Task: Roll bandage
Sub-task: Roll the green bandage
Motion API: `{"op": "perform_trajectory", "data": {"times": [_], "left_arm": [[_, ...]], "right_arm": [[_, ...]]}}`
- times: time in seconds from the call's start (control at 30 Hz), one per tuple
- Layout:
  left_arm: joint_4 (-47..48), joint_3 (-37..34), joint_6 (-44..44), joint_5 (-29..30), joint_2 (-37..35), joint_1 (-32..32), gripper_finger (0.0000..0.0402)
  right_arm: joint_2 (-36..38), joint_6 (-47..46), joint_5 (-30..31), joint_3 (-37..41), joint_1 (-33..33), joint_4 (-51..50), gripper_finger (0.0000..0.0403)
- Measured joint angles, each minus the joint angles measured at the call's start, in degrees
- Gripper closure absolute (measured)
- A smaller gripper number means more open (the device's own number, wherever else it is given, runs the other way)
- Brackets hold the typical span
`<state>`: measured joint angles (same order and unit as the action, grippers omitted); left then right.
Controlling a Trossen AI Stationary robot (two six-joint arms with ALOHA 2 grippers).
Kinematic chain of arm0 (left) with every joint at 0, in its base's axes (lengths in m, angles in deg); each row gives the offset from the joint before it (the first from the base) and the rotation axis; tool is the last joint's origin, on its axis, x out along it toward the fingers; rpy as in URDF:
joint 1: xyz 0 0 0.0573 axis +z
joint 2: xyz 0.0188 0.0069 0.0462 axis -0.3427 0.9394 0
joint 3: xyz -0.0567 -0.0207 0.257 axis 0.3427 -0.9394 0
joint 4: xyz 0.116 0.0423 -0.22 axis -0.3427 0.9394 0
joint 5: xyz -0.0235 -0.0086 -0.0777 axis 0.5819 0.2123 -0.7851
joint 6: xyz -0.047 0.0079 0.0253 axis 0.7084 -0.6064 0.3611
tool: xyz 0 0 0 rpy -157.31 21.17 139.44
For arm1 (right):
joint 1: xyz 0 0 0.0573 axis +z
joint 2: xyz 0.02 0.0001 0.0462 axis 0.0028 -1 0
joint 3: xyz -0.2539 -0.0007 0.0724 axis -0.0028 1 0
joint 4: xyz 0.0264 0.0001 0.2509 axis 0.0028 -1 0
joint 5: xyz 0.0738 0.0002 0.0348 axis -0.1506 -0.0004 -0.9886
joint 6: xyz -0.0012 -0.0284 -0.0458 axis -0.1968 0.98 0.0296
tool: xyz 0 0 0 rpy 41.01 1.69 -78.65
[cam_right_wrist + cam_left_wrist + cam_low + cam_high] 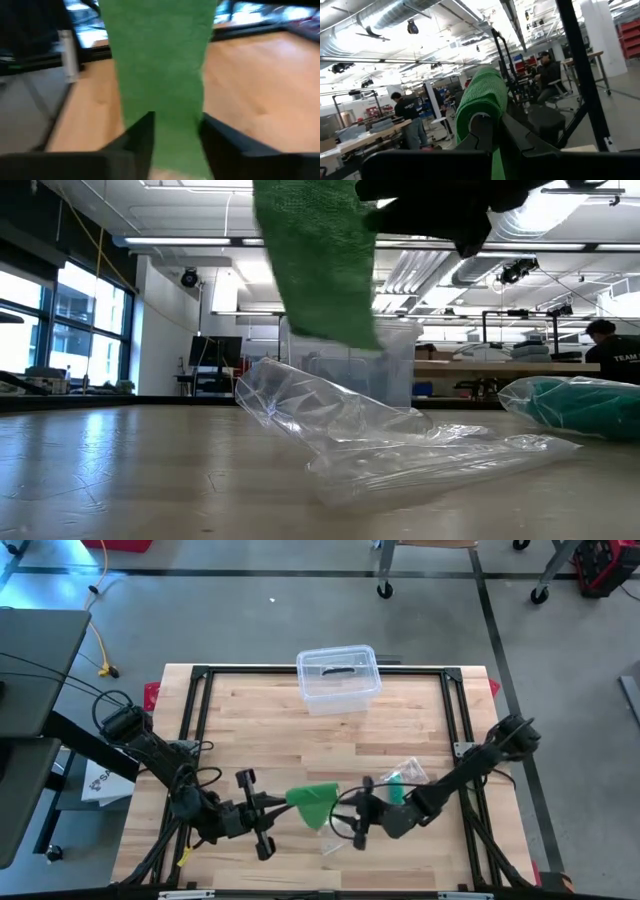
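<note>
The green bandage (318, 802) hangs as a wide strip (320, 270) above the near middle of the table, its lower end clear of the wood. My left gripper (290, 798) is shut on its upper end, coming from the table's left. My right gripper (352, 812) comes from the right. It is open, with a finger on either side of the strip's lower part (160, 75). I cannot tell whether those fingers touch the strip. My left gripper pinches the bandage's upper end (485, 107) between its two fingers, with the cloth wound in a roll around the fingertips. The fingers come about level from the table's left. The strip hangs slack below them, lifted clear of the table.
A crumpled clear plastic bag (370, 435) lies on the table under the bandage. Another bag holding something teal (590, 405) lies to the right. A clear lidded box (338, 678) stands at the far middle. Black frame rails (200, 700) border the wood.
</note>
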<state>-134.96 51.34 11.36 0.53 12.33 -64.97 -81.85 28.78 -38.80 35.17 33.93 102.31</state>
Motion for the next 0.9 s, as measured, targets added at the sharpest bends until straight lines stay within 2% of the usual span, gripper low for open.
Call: {"op": "perform_trajectory", "data": {"times": [0.1, 0.17, 0.27, 0.5, 0.63, 0.77, 0.83, 0.9], "left_arm": [[0.17, -0.02, -0.65, 1.5, 0.0, 0.27, 0.0396], [0.28, -0.02, -0.71, 2.17, 0.0, 0.59, 0.0396], [0.59, -0.04, -1.87, 3.64, 0.0, 0.74, 0.0396], [0.62, -0.04, -6.51, 10.3, -0.13, -0.1, 0.0396], [5.29, -0.07, -6.85, 16.67, -0.15, -0.13, 0.0396], [16.92, -0.07, 0.58, 16.8, -0.15, -0.04, 0.0396], [24.26, -0.07, 6.95, 15.36, -0.15, 0.0, 0.0396], [31.2, -0.09, 14.13, 12.54, -0.15, 0.54, 0.0396]], "right_arm": [[-1.83, -0.6, -4.61, 0.0, 0.01, 5.54, 0.0353], [-3.23, 1.76, -7.5, 0.0, 0.02, 10.55, 0.0388], [-5.17, 3.11, -8.31, -1.39, 0.37, 13.81, 0.0384], [-5.75, 7.93, -7.46, -7.94, 3.54, 7.95, 0.0401], [-5.75, 9.78, -11.31, -13.29, 6.26, 5.78, 0.0402], [-5.78, 18.85, -10.34, -19.62, 9.34, 6.99, 0.0402], [-5.78, 24.92, -8.16, -23.36, 10.68, 7.73, 0.0402], [-5.78, 30.6, -3.5, -27.14, 11.62, 7.68, 0.0402]]}}
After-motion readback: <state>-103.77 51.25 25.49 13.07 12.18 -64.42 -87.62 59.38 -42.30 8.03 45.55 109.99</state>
